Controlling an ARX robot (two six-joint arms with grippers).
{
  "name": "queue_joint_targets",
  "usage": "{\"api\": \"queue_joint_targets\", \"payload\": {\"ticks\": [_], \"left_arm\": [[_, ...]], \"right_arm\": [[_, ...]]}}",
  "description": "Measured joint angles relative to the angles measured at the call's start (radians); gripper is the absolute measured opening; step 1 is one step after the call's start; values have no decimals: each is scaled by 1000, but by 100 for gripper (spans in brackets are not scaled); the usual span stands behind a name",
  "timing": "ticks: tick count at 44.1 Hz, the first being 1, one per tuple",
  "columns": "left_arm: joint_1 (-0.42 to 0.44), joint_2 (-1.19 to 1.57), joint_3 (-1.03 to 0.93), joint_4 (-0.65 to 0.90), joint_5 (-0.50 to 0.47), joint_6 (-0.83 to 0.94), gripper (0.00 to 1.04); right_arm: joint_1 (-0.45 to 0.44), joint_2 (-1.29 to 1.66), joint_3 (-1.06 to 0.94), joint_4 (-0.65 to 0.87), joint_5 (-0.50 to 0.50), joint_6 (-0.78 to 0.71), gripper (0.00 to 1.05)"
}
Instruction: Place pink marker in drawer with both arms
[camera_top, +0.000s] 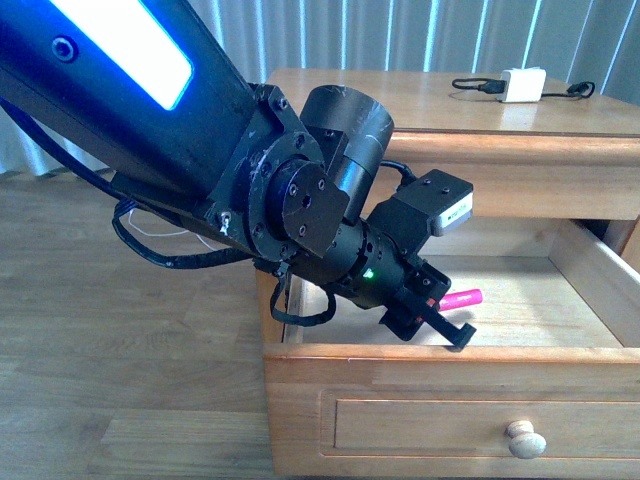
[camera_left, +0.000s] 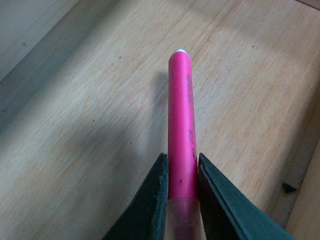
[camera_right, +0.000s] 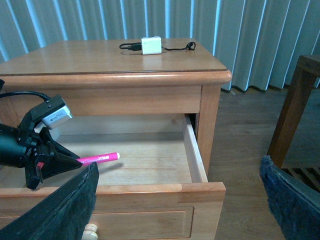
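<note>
The drawer (camera_top: 440, 365) of the honey-coloured nightstand is pulled open, its pale wood floor showing; it also shows in the right wrist view (camera_right: 150, 190). My left gripper (camera_top: 440, 315) reaches over the drawer's front edge and is shut on the pink marker (camera_top: 462, 298), holding it by its pale cap end just above the floor. In the left wrist view the marker (camera_left: 180, 125) sticks out between the black fingers (camera_left: 155, 200). The right wrist view shows the marker (camera_right: 100, 159) held inside the drawer. My right gripper (camera_right: 180, 200) is open and empty, in front of the drawer's right corner.
A white charger with a black cable (camera_top: 522, 85) lies on the nightstand top (camera_top: 400, 100). The drawer's round knob (camera_top: 526, 438) is on its front. A dark wooden furniture piece (camera_right: 295, 110) stands right of the nightstand. Wooden floor (camera_top: 120, 300) lies to the left.
</note>
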Motion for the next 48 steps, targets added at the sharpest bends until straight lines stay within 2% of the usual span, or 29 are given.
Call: {"api": "queue_joint_targets", "payload": {"ticks": [10,16,20,22,27,41,48], "left_arm": [[25,-51,-53,62,-3,-3,65],[63,-136,-97,101,-3,-26,83],[120,-264,-148,137,8,-52,100],[141,-314,-173,141,28,-70,99],[182,-408,-219,164,11,-81,99],[380,-859,-533,235,-54,-195,99],[556,-1132,-751,195,-13,-286,99]], "right_arm": [[0,0,0,0,0,0,96],[0,0,0,0,0,0,96],[0,0,0,0,0,0,96],[0,0,0,0,0,0,96],[0,0,0,0,0,0,96],[0,0,0,0,0,0,96],[0,0,0,0,0,0,96]]}}
